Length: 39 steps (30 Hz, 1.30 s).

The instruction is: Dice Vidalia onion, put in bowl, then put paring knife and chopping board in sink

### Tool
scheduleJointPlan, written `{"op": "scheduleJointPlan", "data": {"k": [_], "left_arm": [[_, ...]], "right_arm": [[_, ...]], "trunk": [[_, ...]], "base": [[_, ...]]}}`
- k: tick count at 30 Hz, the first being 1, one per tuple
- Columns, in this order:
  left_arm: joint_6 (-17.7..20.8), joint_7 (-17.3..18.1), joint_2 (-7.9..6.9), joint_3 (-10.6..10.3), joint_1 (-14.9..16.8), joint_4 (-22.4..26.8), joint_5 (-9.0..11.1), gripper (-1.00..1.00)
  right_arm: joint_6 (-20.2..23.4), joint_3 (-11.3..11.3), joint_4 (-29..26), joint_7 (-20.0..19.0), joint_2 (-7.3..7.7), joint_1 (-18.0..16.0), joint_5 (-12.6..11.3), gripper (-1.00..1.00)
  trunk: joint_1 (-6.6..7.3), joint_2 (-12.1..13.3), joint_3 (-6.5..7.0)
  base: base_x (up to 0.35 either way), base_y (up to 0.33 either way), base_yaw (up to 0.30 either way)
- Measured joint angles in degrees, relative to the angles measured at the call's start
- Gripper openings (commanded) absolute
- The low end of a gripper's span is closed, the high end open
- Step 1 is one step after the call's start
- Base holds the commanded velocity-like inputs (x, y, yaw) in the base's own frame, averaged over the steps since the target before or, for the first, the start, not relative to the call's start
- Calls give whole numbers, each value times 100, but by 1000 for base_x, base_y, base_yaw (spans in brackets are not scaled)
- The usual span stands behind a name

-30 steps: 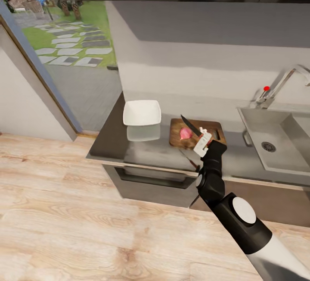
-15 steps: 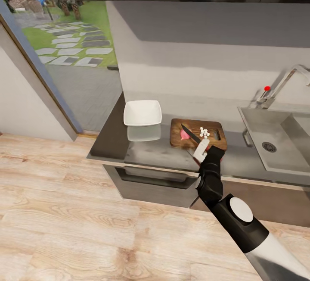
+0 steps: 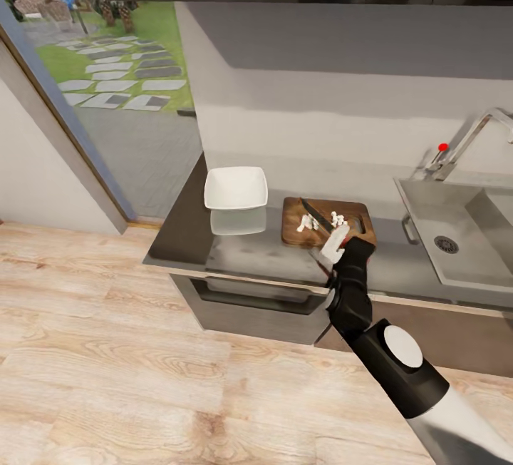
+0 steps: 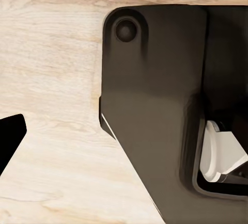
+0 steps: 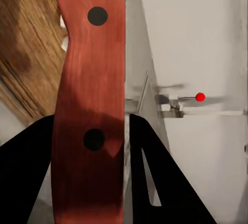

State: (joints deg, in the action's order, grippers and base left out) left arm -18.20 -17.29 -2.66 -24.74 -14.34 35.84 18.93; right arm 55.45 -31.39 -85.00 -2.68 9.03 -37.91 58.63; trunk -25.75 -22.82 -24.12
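Bowl (image 3: 236, 187) on countertop (image 3: 187, 231) holds nothing; white onion dice (image 3: 308, 222) sit on chopping board (image 3: 293, 230). Right gripper (image 3: 335, 242) jaws clamped on paring knife (image 5: 91, 105). Left jaws: can't tell.

White diced onion pieces (image 3: 308, 222) on the dark wooden chopping board (image 3: 296, 230), red-handled paring knife (image 3: 318, 215) above.

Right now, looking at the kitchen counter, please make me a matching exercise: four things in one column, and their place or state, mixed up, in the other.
Things:
1. bowl
2. diced onion
3. paring knife
4. tap knob

Place or state:
A. red, behind the sink
B. white pieces on the chopping board
C. held in the right tool
D. empty, left of the board

Pairs: 1-D, 2-B, 3-C, 4-A
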Motion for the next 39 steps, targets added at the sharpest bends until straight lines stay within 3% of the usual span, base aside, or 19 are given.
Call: {"op": "scheduleJointPlan", "data": {"k": [1, 4, 7, 8, 9, 12, 14, 15, 18, 21, 26, 31, 39], "left_arm": [[0, -1, -1, 0, 0, 0, 0, 100], [1, 0, 3, 1, 0, -2, 0, 100], [1, 2, 1, 1, -1, -7, -1, 100], [2, 2, 0, 1, 0, -8, 0, 100], [2, 1, 2, 2, -1, -10, -1, 100], [4, 0, 3, 1, -1, -15, 0, 100], [1, -2, 4, 1, -1, -17, 1, 100], [0, 0, 4, 1, 0, -17, 1, 100], [-1, -4, 3, 0, 0, -13, 2, 100], [0, -6, 4, 0, 0, 11, 0, 100], [0, -6, 5, 8, 0, 13, 0, 100], [7, -6, 147, 4, 1, -50, -8, 100], [6, -6, 187, -3, 1, -89, -8, 100]], "right_arm": [[0, 113, -93, -30, -1, 0, -5, -100], [-36, 1045, -404, -406, -4, -1, -36, -100], [-438, 2453, -544, -1324, 20, -2, -70, -100], [-568, 2830, -551, -1588, 32, -2, -124, -100], [-704, 3351, -557, -2023, 56, -6, -226, -100], [-838, 4634, -562, -3148, 174, -10, -804, -100], [-864, 5515, -560, -3786, 249, -10, -1422, -100], [-862, 5774, -558, -3939, 247, -10, -1733, -100], [-865, 5978, -546, -4058, 230, -9, -2344, -100], [-873, 6047, -533, -4088, 216, -9, -2637, -100], [-875, 6261, -515, -4107, 208, -9, -2722, -100], [-884, 6312, -503, -4083, -16, -9, -2724, -100], [-889, 6324, -496, -4054, -88, -9, -2703, -100]], "trunk": [[0, 0, 0], [0, 0, 0], [0, 1, 0], [0, 0, 0], [-1, 1, 0], [0, 0, 0], [0, 0, 0], [0, 0, 0], [0, 1, 0], [0, 1, 0], [2, 0, 0], [3, 0, 0], [1, 0, 0]], "base": [[0, 0, 0], [0, 0, 0], [0, 0, 0], [0, 0, 0], [0, 0, 0], [0, 0, 0], [0, 0, 0], [0, 0, 0], [0, 0, 0], [0, 0, 0], [101, -19, 0], [278, -115, 0], [236, -201, 0]]}}
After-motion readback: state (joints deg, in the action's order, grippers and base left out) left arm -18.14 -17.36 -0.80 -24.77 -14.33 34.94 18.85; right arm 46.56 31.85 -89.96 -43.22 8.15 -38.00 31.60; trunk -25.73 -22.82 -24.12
